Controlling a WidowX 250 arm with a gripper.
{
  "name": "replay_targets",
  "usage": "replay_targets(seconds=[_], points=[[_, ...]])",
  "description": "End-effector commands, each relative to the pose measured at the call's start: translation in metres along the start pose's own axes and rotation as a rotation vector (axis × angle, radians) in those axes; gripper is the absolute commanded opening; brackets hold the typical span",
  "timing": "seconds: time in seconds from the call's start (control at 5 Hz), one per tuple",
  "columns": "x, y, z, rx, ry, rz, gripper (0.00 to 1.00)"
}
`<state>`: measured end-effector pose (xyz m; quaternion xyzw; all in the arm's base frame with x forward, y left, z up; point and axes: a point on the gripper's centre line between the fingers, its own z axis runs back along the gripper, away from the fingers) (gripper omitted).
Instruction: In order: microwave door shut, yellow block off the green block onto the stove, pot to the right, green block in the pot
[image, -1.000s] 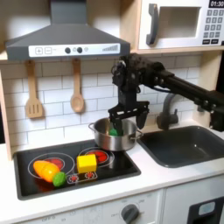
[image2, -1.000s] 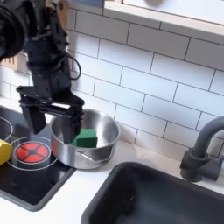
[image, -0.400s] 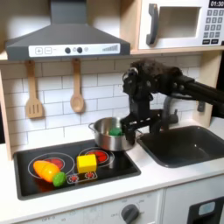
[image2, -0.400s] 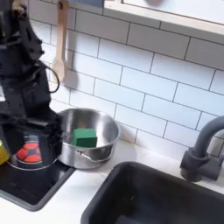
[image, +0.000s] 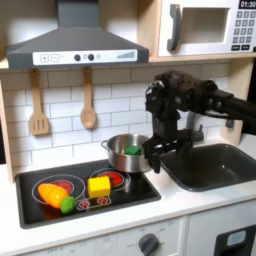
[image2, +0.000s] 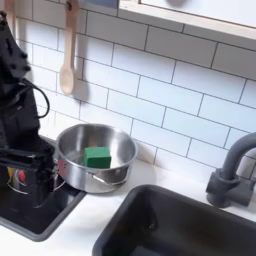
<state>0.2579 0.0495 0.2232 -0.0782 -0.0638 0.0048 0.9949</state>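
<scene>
The steel pot (image: 129, 153) stands at the stove's (image: 60, 203) back corner nearest the sink (image: 215, 165), partly over the cooktop's edge toward the white counter, and the green block (image: 131, 150) lies inside it, on the pot's floor (image2: 97, 157) in the second exterior view. The gripper (image: 166, 147) hangs just beside the pot on its sink side in the first exterior view, fingers pointing down and spread apart with nothing between them; in the second exterior view it (image2: 32, 177) sits low in front of the pot toward that picture's left edge, its dark fingers likewise apart and empty. The yellow block (image: 99, 186) rests on the stove in front of the pot, near a red burner ring, with an orange and yellow toy food (image: 52, 194) and a small lime-green round toy (image: 67, 205) farther from the pot across the cooktop. Above the pot and to the first exterior view's right, the microwave door (image: 200, 28) sits flush with its cabinet, closed. A wooden spoon (image: 88, 100) and spatula (image: 38, 105) hang on the tiled wall behind the stove.
</scene>
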Motion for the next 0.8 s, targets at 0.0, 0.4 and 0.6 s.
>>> replay_targets(seconds=[0.0, 0.4, 0.6], points=[[0.0042, 0.0048, 0.0022, 0.036, -0.031, -0.017, 1.0], [0.0033, 0.0045, 0.0005, 0.032, -0.022, -0.013, 1.0], [0.003, 0.0045, 0.0004, 0.032, -0.021, -0.013, 1.0]])
